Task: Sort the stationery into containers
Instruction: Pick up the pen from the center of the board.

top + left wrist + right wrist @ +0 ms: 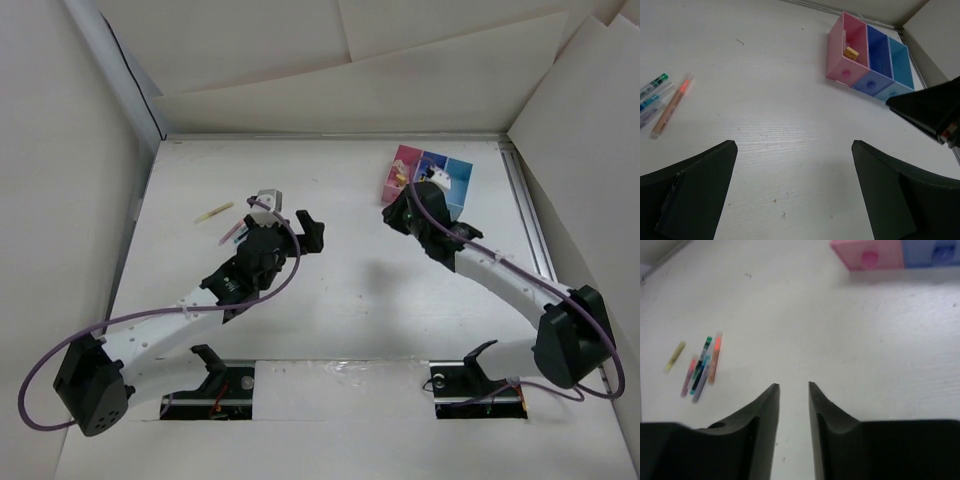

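The containers are three joined bins: pink [860, 37], dark blue [879, 50] and light blue [900, 60]; in the top view they stand at the back right [458, 170]. A small yellow block [851, 52] lies in the pink bin. Several pens lie together on the table at left [702, 365], among them a pinkish-orange pen [671, 107] and a green-blue pen [652, 86]. A short yellow pencil [213, 212] lies apart from them. My left gripper [793, 145] is wide open and empty over bare table. My right gripper [793, 385] is empty, its jaws a narrow gap apart, just in front of the bins [395, 212].
White walls enclose the table on the left, back and right. A metal rail [530, 220] runs along the right edge behind the bins. The right arm's black tip [930, 112] shows in the left wrist view beside the light-blue bin.
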Tool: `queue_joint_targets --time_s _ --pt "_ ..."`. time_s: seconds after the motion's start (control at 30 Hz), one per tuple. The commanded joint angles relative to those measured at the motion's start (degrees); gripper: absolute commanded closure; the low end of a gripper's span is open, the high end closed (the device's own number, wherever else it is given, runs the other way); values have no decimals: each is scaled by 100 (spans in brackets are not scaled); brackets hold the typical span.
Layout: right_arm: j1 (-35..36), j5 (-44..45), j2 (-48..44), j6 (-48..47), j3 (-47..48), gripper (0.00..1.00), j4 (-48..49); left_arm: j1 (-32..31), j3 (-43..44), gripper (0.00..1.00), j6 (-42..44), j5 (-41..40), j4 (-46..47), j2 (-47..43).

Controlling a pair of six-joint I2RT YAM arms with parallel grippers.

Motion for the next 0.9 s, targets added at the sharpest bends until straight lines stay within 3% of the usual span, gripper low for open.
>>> queue_joint_targets --time_s 0.0,0.03,0.07,0.23,0.37,0.4,0.47,0.5,0.53,0.57,0.6,0.63,0.7,0.77,0.87 --pt "407 57 -416 29 -173 63 270 -14 87 0 -272 -460 -215 -334" --pt "495 58 -470 29 -227 53 270 -14 87 0 -333 -548 -295 -335" --pt "644 137 -470 29 -227 50 270 -14 87 0 -334 -723 -365 -335" --pt "751 331 -786 -23 -612 48 322 267 245 0 -650 -1206 -1259 -19" --pt "751 269 -962 -23 -807 70 524 389 569 0 -738 -1603 -1640 429" --pt "751 208 -962 -23 -807 88 524 503 709 0 -738 -1455 -1693 656" --pt "751 208 -1032 -76 -877 99 524 627 772 0 -738 -1209 -1502 877" --pt "751 156 -1111 -76 -877 100 524 723 824 4 -625 -1008 -1378 1104" --pt "751 155 -1164 -76 -930 100 524 985 825 17 -624 -614 -1316 1229" --pt "751 155 -1217 -76 -930 100 524 1136 895 40 -624 -480 -1315 1334" --pt "751 216 -1269 -128 -930 100 524 1268 895 56 -624 -391 -1263 1535" --pt "751 217 -1348 -129 -991 100 524 1513 956 63 -624 -190 -1262 1633" --pt "689 217 -1410 -129 -992 100 524 1786 1114 66 -624 74 -1201 1870" --pt "689 146 -1463 -129 -992 94 524 2024 1395 59 -571 224 -1271 2274" --pt "689 146 -1525 -129 -1044 89 524 2025 1764 58 -457 172 -1412 2757"
